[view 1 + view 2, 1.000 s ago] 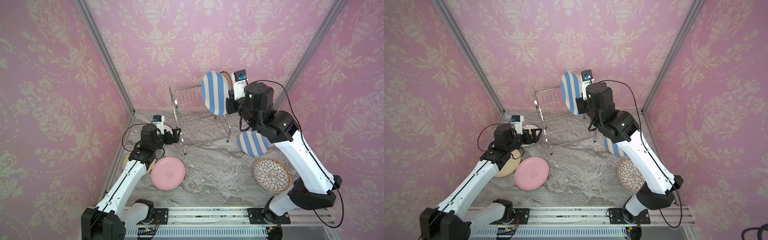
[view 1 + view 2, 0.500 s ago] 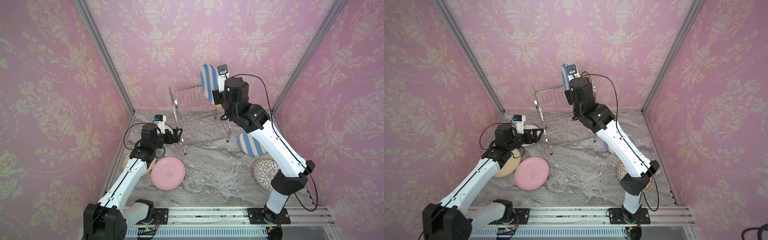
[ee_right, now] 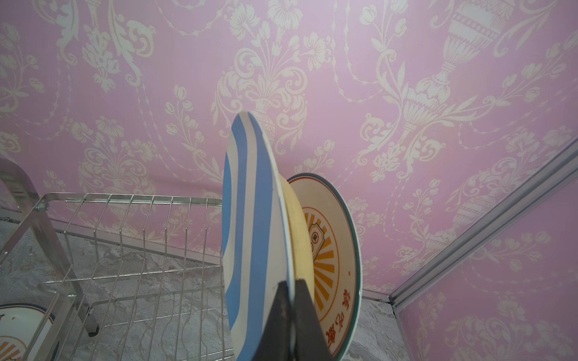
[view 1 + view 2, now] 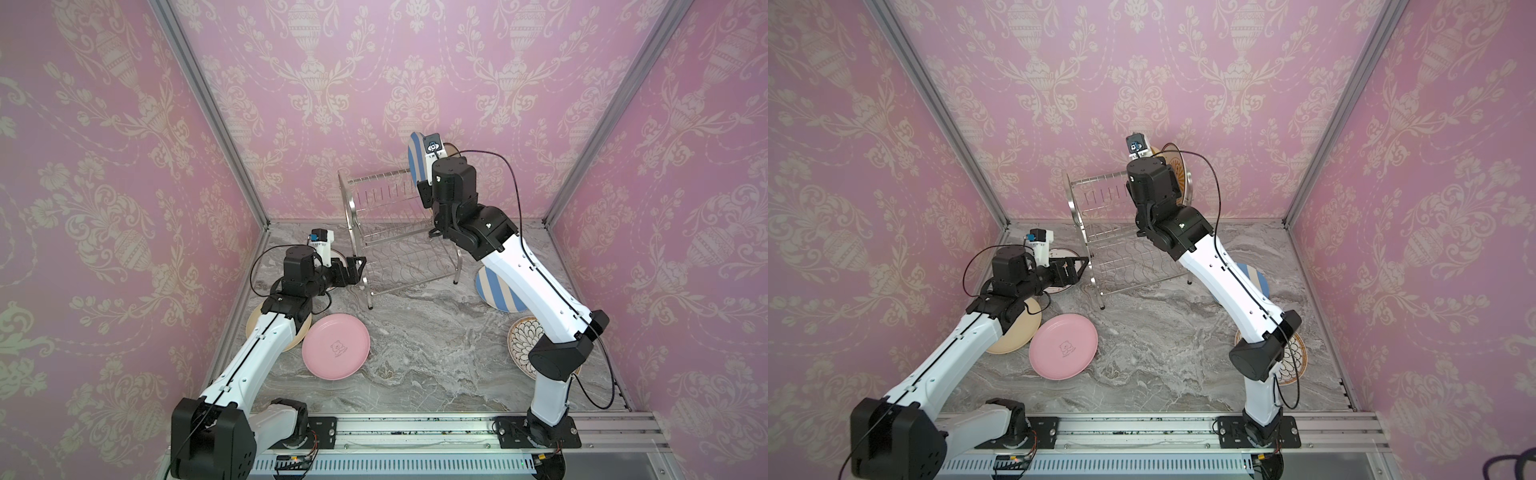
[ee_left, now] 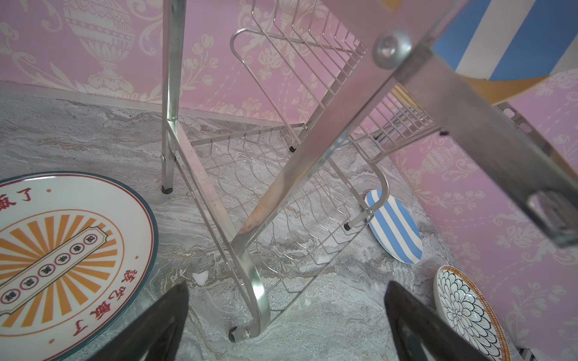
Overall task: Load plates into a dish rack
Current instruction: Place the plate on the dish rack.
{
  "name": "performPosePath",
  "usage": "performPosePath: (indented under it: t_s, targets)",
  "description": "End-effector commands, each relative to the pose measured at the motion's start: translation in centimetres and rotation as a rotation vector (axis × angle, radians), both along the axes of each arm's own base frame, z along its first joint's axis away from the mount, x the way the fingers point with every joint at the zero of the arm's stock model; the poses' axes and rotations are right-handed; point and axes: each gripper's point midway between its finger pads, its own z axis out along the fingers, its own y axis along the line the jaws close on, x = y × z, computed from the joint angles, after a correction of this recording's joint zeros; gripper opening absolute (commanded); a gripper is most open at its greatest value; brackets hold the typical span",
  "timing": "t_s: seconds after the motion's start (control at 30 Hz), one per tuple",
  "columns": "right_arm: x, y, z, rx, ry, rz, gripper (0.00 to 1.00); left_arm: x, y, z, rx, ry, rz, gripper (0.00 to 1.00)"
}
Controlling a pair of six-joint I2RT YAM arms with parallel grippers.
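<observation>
1. Plate in blue and white stripes (image 3: 250,234), round, stands on edge over one end of the shiny chrome wire two-tier dish rack (image 4: 386,199). The right gripper (image 3: 291,312) pinches its rim. Just behind it stand a yellow plate (image 3: 298,231) and an orange sunburst plate (image 3: 337,237).
2. The left gripper (image 5: 284,293) hangs open and empty near the rack's front leg.
3. The grey marbled tabletop (image 4: 415,353) carries a pink plate (image 4: 336,351) and another striped plate (image 4: 494,295). Pink damask walls (image 4: 374,83) enclose it.
4. The arms partly cover a black-petal plate (image 4: 519,336) and a cream plate (image 4: 1021,332). Whether the held plate sits in a slot cannot be told.
</observation>
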Motion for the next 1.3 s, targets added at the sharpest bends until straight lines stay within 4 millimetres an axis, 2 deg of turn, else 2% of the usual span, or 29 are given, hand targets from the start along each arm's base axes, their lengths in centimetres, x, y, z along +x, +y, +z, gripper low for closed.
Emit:
performPosePath:
  t_s: [0.0,0.4,0.9,1.27]
  targets:
    - [0.2,-0.9,1.9,0.025,-0.061,-0.049,0.00,0.4,-0.2,0.7,0.000,-0.028,-0.031,0.99]
    - [1.4,-0.3,-0.2,0.004,-0.022,-0.063,0.00,0.4,0.0,0.4,-0.006,-0.025,-0.036,0.99]
    - [2.7,-0.8,-2.9,0.010,0.030,-0.085,0.00,0.6,0.4,0.2,-0.011,-0.020,-0.030,0.99]
    - [3.1,-0.1,-3.4,0.058,0.045,-0.039,0.00,0.7,0.4,-0.3,-0.022,-0.003,-0.032,0.99]
